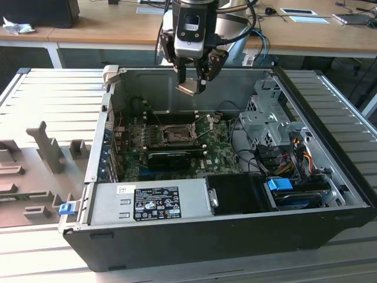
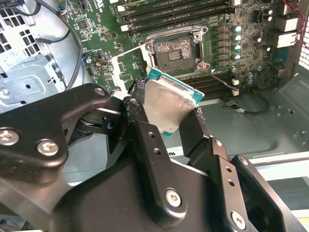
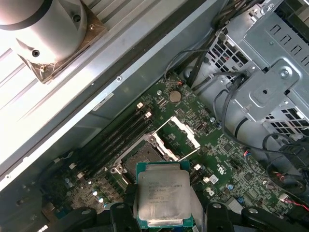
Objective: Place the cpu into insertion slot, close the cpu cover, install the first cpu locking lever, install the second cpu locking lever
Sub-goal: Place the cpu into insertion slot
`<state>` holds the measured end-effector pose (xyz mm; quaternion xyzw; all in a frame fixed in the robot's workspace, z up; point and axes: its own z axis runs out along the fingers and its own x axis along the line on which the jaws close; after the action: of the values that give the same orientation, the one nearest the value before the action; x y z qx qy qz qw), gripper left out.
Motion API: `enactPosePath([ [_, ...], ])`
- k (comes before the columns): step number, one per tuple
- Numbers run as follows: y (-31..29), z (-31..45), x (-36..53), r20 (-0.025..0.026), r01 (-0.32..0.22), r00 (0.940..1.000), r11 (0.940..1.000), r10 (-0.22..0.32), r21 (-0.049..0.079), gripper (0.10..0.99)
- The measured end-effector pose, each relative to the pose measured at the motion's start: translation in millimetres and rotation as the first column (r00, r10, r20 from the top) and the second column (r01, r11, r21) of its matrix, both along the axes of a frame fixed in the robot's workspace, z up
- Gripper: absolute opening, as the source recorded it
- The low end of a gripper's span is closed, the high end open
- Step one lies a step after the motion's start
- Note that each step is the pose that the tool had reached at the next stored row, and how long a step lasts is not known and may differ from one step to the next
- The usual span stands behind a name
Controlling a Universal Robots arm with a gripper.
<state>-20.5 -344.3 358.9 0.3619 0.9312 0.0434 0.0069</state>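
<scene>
My gripper [image 1: 191, 79] hangs above the open computer case, shut on the cpu [image 1: 189, 88], a flat silver-topped square chip with a green edge. In both wrist views the cpu [image 2: 166, 104] [image 3: 164, 198] sits clamped by its sides between the black fingers [image 2: 140, 121], held in the air above the motherboard. The insertion slot [image 1: 175, 135] [image 2: 176, 50] [image 3: 145, 157] lies below it, its dark centre uncovered. The cpu cover [image 3: 182, 136] stands swung open beside the slot. A thin wire lever [image 2: 219, 79] runs along one side of the slot.
A power supply [image 1: 150, 203] fills the case's front. A metal drive cage [image 1: 271, 118] with cables stands at the exterior view's right. Memory slots [image 2: 178, 9] run beside the socket. A black block [image 1: 174, 158] sits just in front of the socket. Grey fixtures [image 1: 41, 153] lie outside the case.
</scene>
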Motion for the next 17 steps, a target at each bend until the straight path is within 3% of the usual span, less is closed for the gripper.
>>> enactPosePath([
  [17,0.0,-1.2,0.0,0.0,0.027,0.9996,0.9996,-0.027,0.0,0.529],
])
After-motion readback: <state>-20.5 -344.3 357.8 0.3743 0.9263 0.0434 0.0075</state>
